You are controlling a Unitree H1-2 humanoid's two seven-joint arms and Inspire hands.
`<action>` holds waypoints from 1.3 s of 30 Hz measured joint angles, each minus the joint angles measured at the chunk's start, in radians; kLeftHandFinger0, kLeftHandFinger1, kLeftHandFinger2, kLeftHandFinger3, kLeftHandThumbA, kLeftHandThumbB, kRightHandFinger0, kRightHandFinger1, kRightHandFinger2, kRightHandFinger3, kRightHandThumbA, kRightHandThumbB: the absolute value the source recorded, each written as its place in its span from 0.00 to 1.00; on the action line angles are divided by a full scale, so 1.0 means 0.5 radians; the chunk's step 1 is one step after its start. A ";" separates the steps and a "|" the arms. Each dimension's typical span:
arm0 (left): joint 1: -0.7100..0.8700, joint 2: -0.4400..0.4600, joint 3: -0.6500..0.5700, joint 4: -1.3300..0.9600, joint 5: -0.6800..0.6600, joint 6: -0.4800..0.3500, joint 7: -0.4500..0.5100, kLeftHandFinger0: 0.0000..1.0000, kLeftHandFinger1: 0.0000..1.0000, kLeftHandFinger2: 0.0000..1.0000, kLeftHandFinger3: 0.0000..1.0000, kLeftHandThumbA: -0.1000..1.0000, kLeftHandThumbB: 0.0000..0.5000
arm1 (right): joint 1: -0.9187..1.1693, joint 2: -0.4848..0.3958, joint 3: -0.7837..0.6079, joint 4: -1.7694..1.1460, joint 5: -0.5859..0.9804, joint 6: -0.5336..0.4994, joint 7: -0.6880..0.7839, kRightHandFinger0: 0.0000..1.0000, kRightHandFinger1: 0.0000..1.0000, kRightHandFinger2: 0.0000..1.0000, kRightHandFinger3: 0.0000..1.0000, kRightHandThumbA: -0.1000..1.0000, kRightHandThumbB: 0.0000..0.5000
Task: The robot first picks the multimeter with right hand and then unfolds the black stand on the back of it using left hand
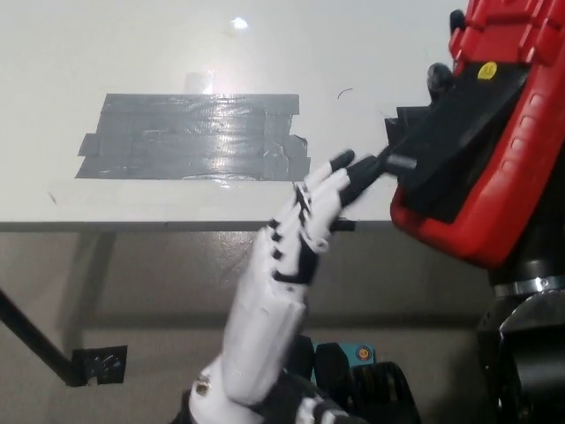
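White tabletop [132, 53] with a patch of grey duct tape [190, 137], grey floor below its front edge.
The white left hand [305, 225] reaches up, fingers [340, 181] extended close together, tips touching the black fold-out stand [441, 146] on the red multimeter [499, 168]. The black right hand [437, 78] holds the multimeter upright just beyond those fingertips, mostly hidden behind it.

A white worktop [132, 53] fills the upper frame, bearing a grey tape patch [190, 137] and a light glare [238, 23]; grey floor [106, 291] lies below.
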 measured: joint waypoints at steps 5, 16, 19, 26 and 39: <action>0.035 0.003 -0.041 0.009 0.143 -0.016 0.065 1.00 1.00 1.00 1.00 1.00 0.66 | -0.032 0.016 -0.016 -0.002 0.003 -0.072 -0.117 0.00 0.44 0.79 1.00 0.00 0.05; 0.070 0.005 -0.079 0.030 0.317 -0.021 0.184 1.00 1.00 1.00 1.00 1.00 0.75 | -0.050 0.022 -0.013 -0.002 0.011 -0.174 -0.241 0.00 0.44 0.78 1.00 0.00 0.08; 0.066 0.012 -0.081 0.035 0.313 -0.021 0.187 1.00 1.00 1.00 1.00 1.00 0.75 | -0.050 0.022 -0.010 -0.002 0.011 -0.191 -0.252 0.00 0.44 0.78 1.00 0.00 0.08; -0.051 0.004 0.028 -0.024 0.270 -0.018 0.180 1.00 1.00 1.00 1.00 1.00 0.62 | -0.049 0.004 0.001 0.000 0.002 -0.222 -0.258 0.00 0.44 0.80 1.00 0.00 0.07; -0.463 -0.018 0.156 -0.081 0.206 0.065 0.083 1.00 1.00 1.00 1.00 1.00 0.56 | 0.029 -0.011 0.205 0.015 -0.184 -0.224 -0.197 0.00 0.42 0.75 1.00 0.00 0.07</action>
